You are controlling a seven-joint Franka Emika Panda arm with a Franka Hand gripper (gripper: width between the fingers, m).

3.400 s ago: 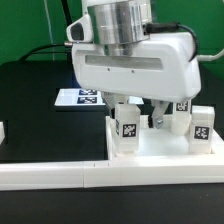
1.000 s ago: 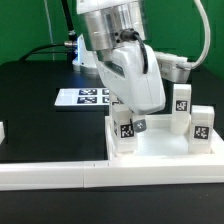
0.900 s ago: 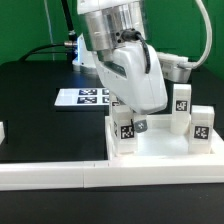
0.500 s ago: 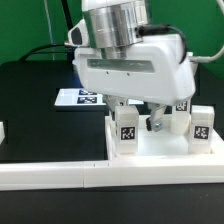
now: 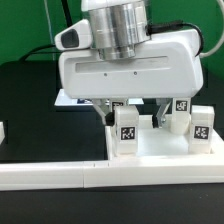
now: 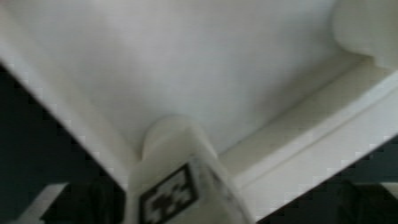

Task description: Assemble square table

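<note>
Low in the exterior view's centre, the fingers [image 5: 133, 108] straddle an upright leg [image 5: 126, 128] standing at the near-left corner of the square table top [image 5: 165, 152]. Its long axis is vertical, directly beneath them. They do not grip it.

A large white plastic square tray-like tabletop [image 5: 160, 148] lies flat, with small white tagged block legs [image 5: 126, 131] standing upright on it.
</note>
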